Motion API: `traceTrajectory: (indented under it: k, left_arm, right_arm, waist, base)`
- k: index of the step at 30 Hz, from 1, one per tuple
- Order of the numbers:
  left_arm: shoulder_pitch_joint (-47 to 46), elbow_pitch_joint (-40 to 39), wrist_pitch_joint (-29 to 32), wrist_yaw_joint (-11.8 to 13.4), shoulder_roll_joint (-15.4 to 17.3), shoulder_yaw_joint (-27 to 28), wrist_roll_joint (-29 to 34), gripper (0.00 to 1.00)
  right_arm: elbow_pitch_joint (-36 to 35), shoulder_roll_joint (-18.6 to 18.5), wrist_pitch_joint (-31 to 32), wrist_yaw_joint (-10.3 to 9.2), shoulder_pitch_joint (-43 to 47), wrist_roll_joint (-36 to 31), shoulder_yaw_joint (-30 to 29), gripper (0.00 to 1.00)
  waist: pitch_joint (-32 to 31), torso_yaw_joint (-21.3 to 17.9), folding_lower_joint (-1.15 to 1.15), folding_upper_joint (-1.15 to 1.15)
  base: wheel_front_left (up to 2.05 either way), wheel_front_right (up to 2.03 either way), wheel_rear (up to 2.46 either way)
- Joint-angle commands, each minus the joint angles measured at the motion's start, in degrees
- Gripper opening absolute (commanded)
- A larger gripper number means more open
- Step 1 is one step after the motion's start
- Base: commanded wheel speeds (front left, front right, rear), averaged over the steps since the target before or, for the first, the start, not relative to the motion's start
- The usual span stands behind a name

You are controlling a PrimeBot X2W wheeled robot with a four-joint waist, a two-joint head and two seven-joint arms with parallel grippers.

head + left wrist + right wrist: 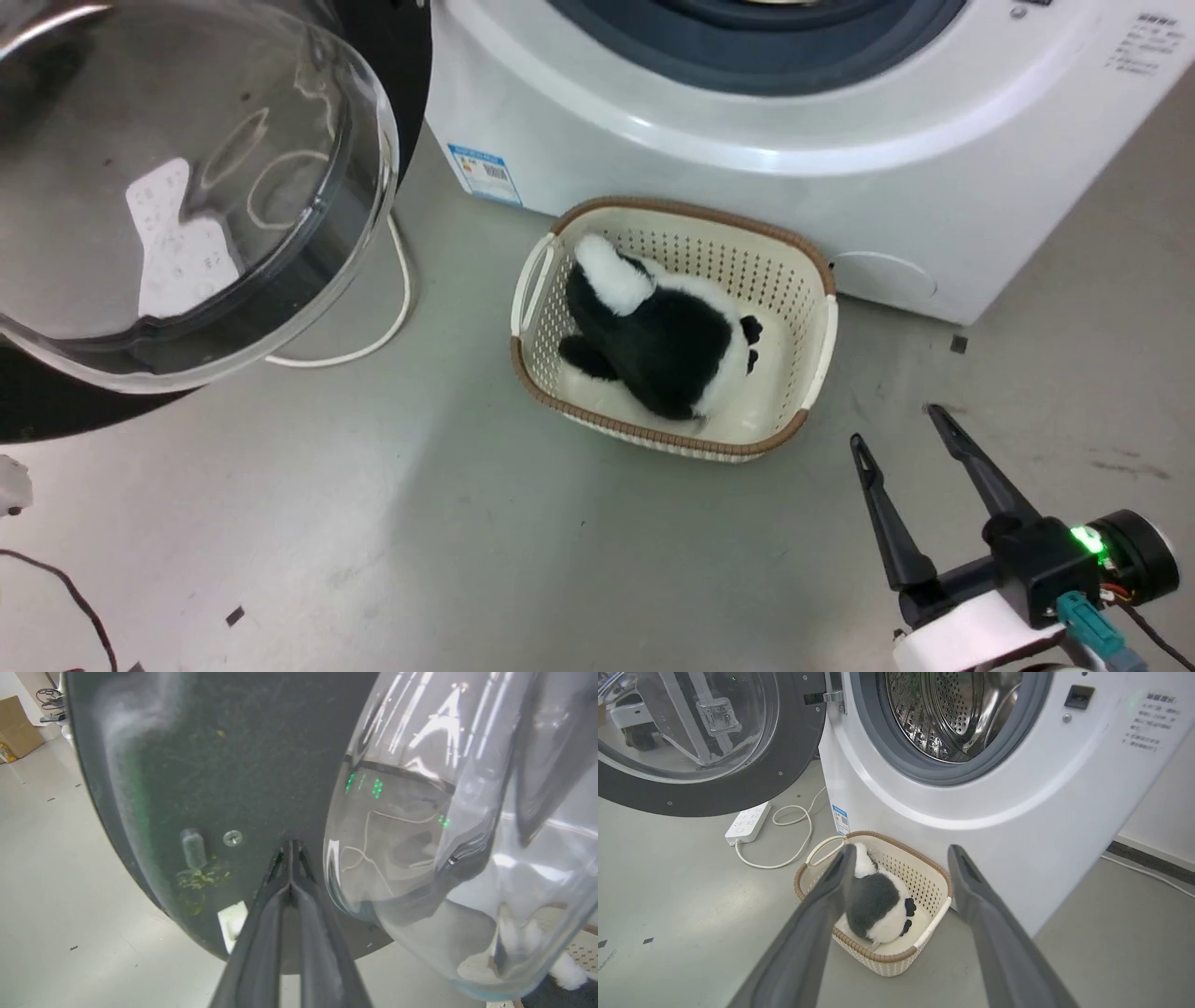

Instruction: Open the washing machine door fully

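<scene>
The left gripper, fingers pinched together on nothing, has its tips at the black inner face of the washing machine door, seemingly to push it. The door stands swung wide to the machine's left. The right gripper hangs spread and empty near the basket, probably keeping clear.

My left gripper is closed. Its two dark fingers rise from the bottom of the left wrist view and meet at the tips, with a thin slit between them lower down. My right gripper sits at the lower right of the head view, spread wide in a V and empty, pointing up and slightly left. A green light glows on its black wrist housing, above my pale forearm.
</scene>
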Motion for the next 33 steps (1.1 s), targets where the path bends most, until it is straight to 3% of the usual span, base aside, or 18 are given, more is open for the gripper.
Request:
traceTrajectory:
  k: [1, 7, 15, 21, 26, 28, 33]
  left_arm:
    - [-0.32, -0.66, -0.39, -0.43, 0.1, 0.13, 0.96, 0.0]
    - [3.9, -8.68, -0.42, -0.88, -2.31, 1.63, 4.11, 0.0]
    - [15.08, -27.73, -0.43, -1.16, -10.2, 0.85, 8.24, 0.0]
    - [22.23, -36.87, -0.42, 0.25, -17.01, -3.47, 10.69, 0.0]
    - [27.67, -40.7, 1.07, 1.43, -20.87, -8.18, 12.79, 0.0]
    - [29.36, -41.69, 1.31, 1.92, -21.93, -9.61, 13.55, 1.0]
    - [31.97, -42.22, 1.4, 2.54, -22.92, -13.56, 16.7, 1.0]
  right_arm:
    - [0.26, 0.05, -0.64, 0.03, -0.95, 0.55, -0.36, 1.0]
    - [3.16, 0.05, -3.06, 0.03, 0.59, 3.0, -3.16, 1.0]
    - [2.05, 0.05, -4.5, 0.03, 0.49, 6.26, -5.6, 1.0]
    - [-0.25, 0.05, -4.58, 0.03, 1.98, 4.96, -5.18, 1.0]
    - [-0.82, 0.05, -4.59, 0.03, 4.1, 6.15, -5.44, 1.0]
    - [-0.91, 0.05, -4.59, 0.03, 4.7, 6.77, -5.48, 1.0]
    - [0.1, 0.05, -4.59, 0.03, 5.42, 7.57, -4.92, 1.0]
  waist:
    - [-1.15, -0.26, -0.01, 0.0]
    - [-6.26, -0.89, -0.01, 0.0]
    - [-12.59, -4.26, -0.01, 0.0]
    - [-16.66, -7.11, -0.01, 0.0]
    - [-19.13, -10.35, -0.01, 0.0]
    - [-19.22, -11.59, -0.01, 0.0]
    - [-18.77, -14.29, -0.01, 0.0]
  base:
    - [0.0, 0.0, 0.0]
    - [0.0, 0.0, 0.0]
    - [0.0, 0.0, 0.0]
    - [0.0, 0.0, 0.0]
    - [0.0, 0.0, 0.0]
    - [0.0, 0.0, 0.0]
    - [0.0, 0.0, 0.0]
